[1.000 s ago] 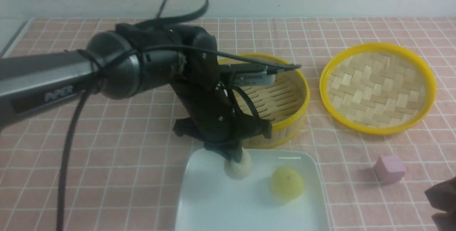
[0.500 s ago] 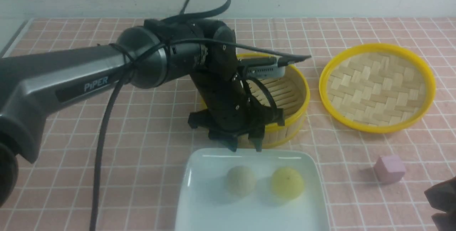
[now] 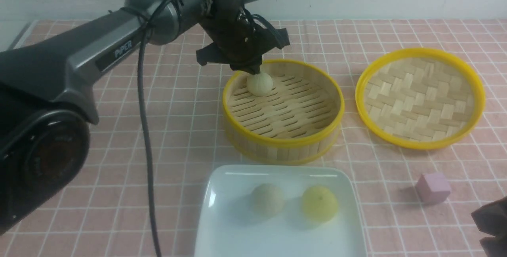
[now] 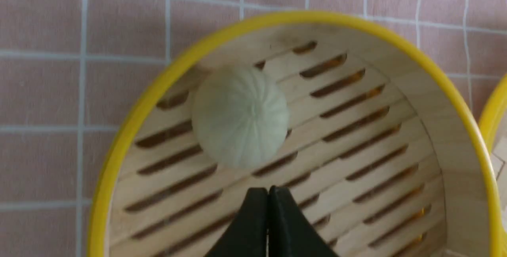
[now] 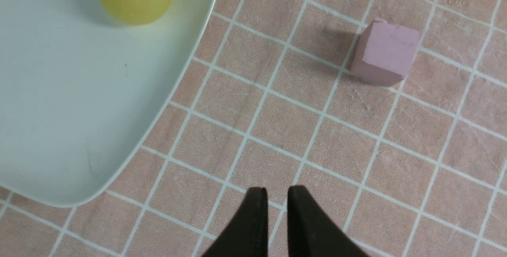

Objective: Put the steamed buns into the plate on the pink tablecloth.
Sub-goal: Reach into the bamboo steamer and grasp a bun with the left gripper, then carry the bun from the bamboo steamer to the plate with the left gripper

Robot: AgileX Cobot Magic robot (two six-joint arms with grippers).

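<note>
Two are sitting in the plate (image 3: 222, 229), lower centre: cream bun (image 3: 268, 204), yellow-green bun (image 3: 319, 203). Third bun (image 3: 260, 83) is lying in the steamer basket (image 3: 283, 143), mid-frame, beneath the closed, empty left gripper (image 3: 249, 69). Right gripper (image 5: 273, 193) is hovering barely parted near pink cube (image 5: 385, 51).

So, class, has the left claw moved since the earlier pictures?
Yes: the left claw left the plate, rising to the steamer basket's far rim.
</note>
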